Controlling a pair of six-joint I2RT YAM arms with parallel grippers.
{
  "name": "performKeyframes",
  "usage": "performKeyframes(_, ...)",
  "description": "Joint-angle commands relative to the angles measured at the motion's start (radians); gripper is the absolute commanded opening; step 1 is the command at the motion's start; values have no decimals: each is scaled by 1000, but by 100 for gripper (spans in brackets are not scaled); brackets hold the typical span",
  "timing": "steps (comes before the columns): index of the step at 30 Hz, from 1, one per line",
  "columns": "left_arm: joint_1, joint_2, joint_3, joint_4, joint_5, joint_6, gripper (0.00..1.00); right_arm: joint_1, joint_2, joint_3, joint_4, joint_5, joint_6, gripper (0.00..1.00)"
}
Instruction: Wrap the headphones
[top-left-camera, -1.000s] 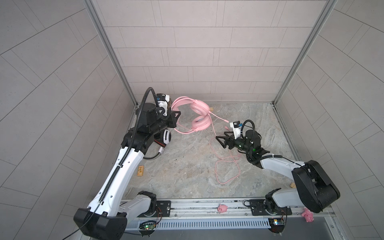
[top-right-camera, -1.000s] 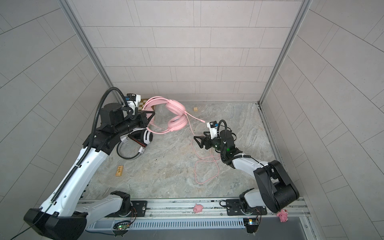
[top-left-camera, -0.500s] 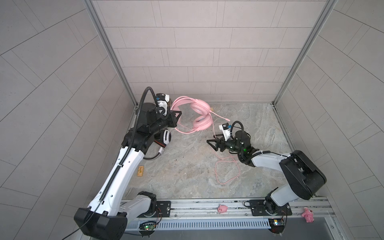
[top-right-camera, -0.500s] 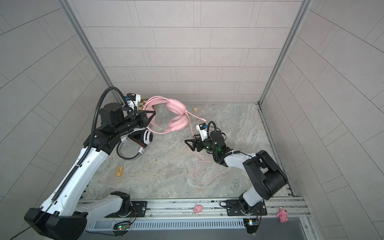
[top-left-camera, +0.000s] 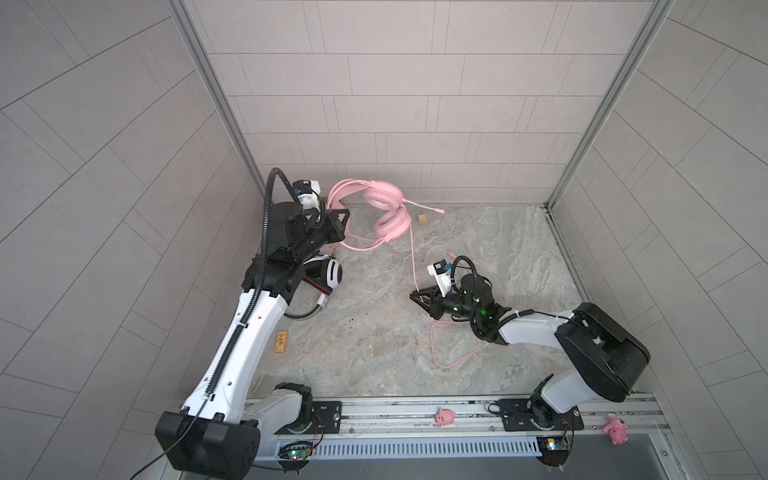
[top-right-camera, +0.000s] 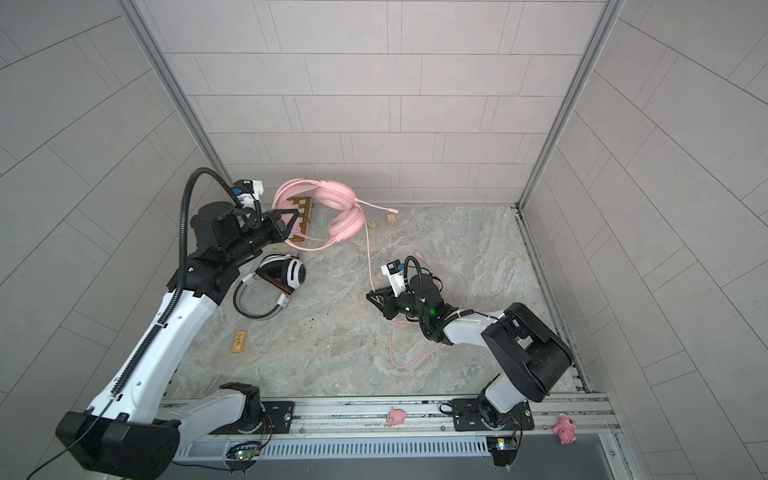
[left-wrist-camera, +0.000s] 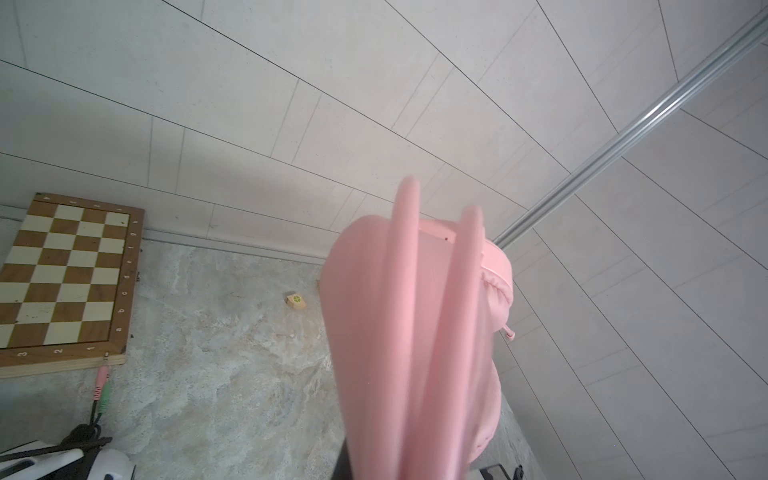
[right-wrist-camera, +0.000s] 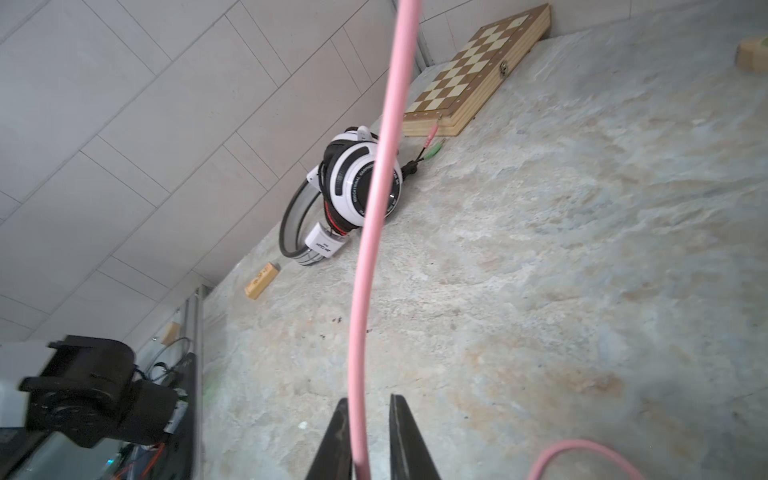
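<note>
The pink headphones (top-left-camera: 384, 208) (top-right-camera: 336, 203) hang above the back left of the floor. My left gripper (top-left-camera: 338, 220) is shut on their headband, which fills the left wrist view (left-wrist-camera: 415, 332). Their pink cord (top-left-camera: 413, 257) (right-wrist-camera: 365, 291) runs down to my right gripper (top-left-camera: 415, 296) (right-wrist-camera: 365, 401), whose jaws are shut on it low over the middle of the floor. More of the cord lies in a loose loop (top-left-camera: 436, 353) beneath the right arm. The white headphones with black stripes (top-left-camera: 328, 272) (right-wrist-camera: 361, 187) lie on the floor under my left arm.
A wooden chessboard (top-right-camera: 301, 220) (left-wrist-camera: 62, 282) lies against the back wall behind the left gripper. Small wooden blocks (top-left-camera: 281, 343) (top-right-camera: 390, 218) sit on the floor. Tiled walls close off three sides. Two pink pig toys (top-left-camera: 444, 415) rest on the front rail.
My right gripper slid left across the floor and its jaws closed from wide open onto the pink cord. The left arm and the pink headphones moved a little back and to the left.
</note>
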Motion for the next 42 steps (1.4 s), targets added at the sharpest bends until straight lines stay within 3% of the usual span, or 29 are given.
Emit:
performKeyframes(1, 8, -15, -29, 204, -138, -48, 0, 40, -111, -8, -150, 55, -56, 8)
performKeyframes(4, 8, -20, -80, 296, -208, -81, 0, 74, -205, 26, -321, 107, -112, 0)
performKeyframes(8, -6, 16, -72, 285, -183, -54, 0, 100, -284, 154, -588, 135, -195, 0)
performKeyframes(12, -61, 65, -8, 107, -178, 114, 0, 101, -295, 362, -914, 151, -319, 0)
performKeyframes(16, -112, 115, 59, -115, -163, 322, 0, 94, -308, 555, -1184, 281, -448, 0)
performKeyframes(20, -148, 136, 88, -273, -180, 463, 0, 52, -359, 624, -1216, 374, -454, 0)
performKeyframes(25, -233, 176, 134, -406, -126, 615, 0, 38, -317, 753, -1284, 389, -503, 0)
performKeyframes(32, -296, 275, 217, -577, 97, 740, 0, 17, -288, 818, -1257, 426, -534, 0)
performKeyframes(42, -348, 322, 241, -651, 350, 809, 0, -14, -224, 798, -1135, 290, -504, 0)
